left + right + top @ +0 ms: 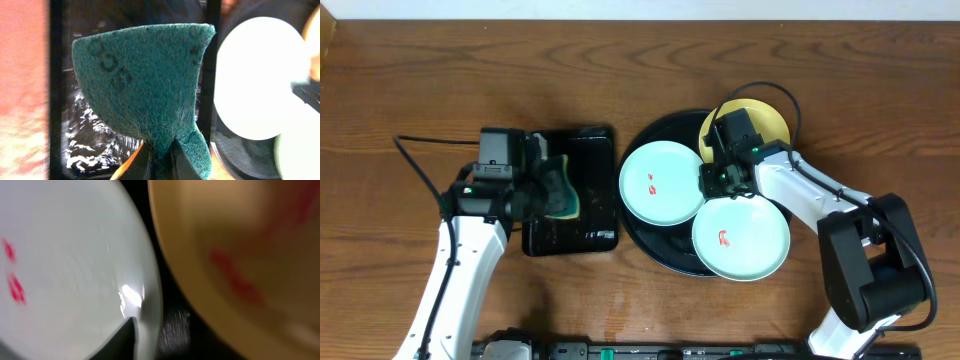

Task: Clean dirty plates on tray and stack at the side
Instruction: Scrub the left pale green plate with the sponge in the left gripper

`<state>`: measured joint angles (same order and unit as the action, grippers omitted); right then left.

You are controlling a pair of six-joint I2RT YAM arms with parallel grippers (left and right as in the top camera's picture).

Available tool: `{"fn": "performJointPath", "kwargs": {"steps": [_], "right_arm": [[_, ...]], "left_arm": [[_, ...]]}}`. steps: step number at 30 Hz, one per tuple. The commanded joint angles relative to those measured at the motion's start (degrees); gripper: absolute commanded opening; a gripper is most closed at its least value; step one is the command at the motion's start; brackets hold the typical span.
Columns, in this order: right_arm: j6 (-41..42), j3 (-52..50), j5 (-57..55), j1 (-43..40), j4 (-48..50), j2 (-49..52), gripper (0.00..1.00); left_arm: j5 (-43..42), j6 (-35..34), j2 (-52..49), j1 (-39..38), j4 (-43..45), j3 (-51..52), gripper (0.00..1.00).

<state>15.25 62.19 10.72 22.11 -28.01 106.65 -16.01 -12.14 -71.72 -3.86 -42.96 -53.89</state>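
Observation:
The round black tray (648,240) holds three plates. A mint-blue plate (655,185) with two red smears lies on its left, a second mint-blue plate (745,240) with a red smear at the front right, and a yellow plate (772,122) at the back right. My right gripper (712,180) is at the left plate's right rim. In the right wrist view one finger (142,330) lies on that plate's (65,270) rim; the other finger is hidden. The yellow plate (235,245) is beside it. My left gripper (161,150) is shut on a green sponge (145,80).
A smaller rectangular black tray (590,235), wet and glossy, lies left of the round tray, under the left gripper and sponge (560,190). Cables run behind both arms. Bare wooden table surrounds the trays.

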Motion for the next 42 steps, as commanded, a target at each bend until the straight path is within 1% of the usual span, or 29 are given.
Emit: {"fn": "performJointPath", "kwargs": {"steps": [1,3,4,8,10,12,20,21,23,27,29,31,33,36,39,42], "right_arm": [[2.3,0.7,0.2,0.1,3.0,2.4,0.15],[3.4,0.7,0.1,0.1,3.7,3.2,0.01],[4.1,0.7,-0.5,0.1,3.5,3.4,0.01],[4.0,0.7,-1.8,0.1,2.6,3.4,0.01],[4.0,0.7,-1.9,0.1,1.7,3.4,0.01],[3.9,0.7,-1.9,0.1,0.8,3.4,0.01],[2.3,0.7,-1.9,0.1,-0.5,3.4,0.01],[2.3,0.7,-1.9,0.1,-0.8,3.4,0.01],[2.3,0.7,-1.9,0.1,-1.2,3.4,0.01],[2.3,0.7,-1.9,0.3,-1.6,3.4,0.01],[2.3,0.7,-1.9,0.6,-1.6,3.4,0.01],[2.3,0.7,-1.9,0.8,-1.7,3.4,0.01],[2.3,0.7,-1.9,0.9,-1.8,3.4,0.01],[2.3,0.7,-1.9,0.9,-1.8,3.4,0.01],[2.3,0.7,-1.9,0.9,-1.9,3.4,0.01],[2.3,0.7,-1.9,0.9,-2.0,3.4,0.01]], "left_arm": [[-4.0,1.0,-0.2,-3.9,2.1,-1.6,0.07],[-4.0,0.9,-0.7,-7.0,4.1,-1.6,0.08],[-3.9,0.5,-1.4,-10.1,6.3,-1.6,0.08],[-3.9,-3.3,-4.2,-15.8,12.6,-1.6,0.08],[-3.9,-5.0,-6.7,-18.1,16.4,-1.6,0.07],[-3.9,-8.3,-10.1,-20.1,20.2,-1.6,0.07],[-4.4,-18.8,-26.6,-25.5,36.4,-1.6,0.08],[-4.4,-20.8,-30.3,-25.9,39.0,-1.6,0.07],[-4.4,-22.1,-33.5,-26.0,39.8,-1.6,0.08],[-4.2,-21.4,-38.3,-25.9,39.6,-1.6,0.08],[-1.7,-21.2,-39.4,-25.5,37.2,-1.6,0.08],[3.9,-21.2,-39.3,-25.0,32.5,-1.9,0.07],[11.1,-21.1,-38.8,-24.3,25.8,-3.3,0.07],[18.4,-18.3,-38.7,-23.6,16.6,-7.0,0.07],[25.0,-17.8,-38.7,-23.6,9.6,-10.8,0.08],[27.0,-16.1,-38.7,-23.6,6.3,-13.3,0.07]]}}
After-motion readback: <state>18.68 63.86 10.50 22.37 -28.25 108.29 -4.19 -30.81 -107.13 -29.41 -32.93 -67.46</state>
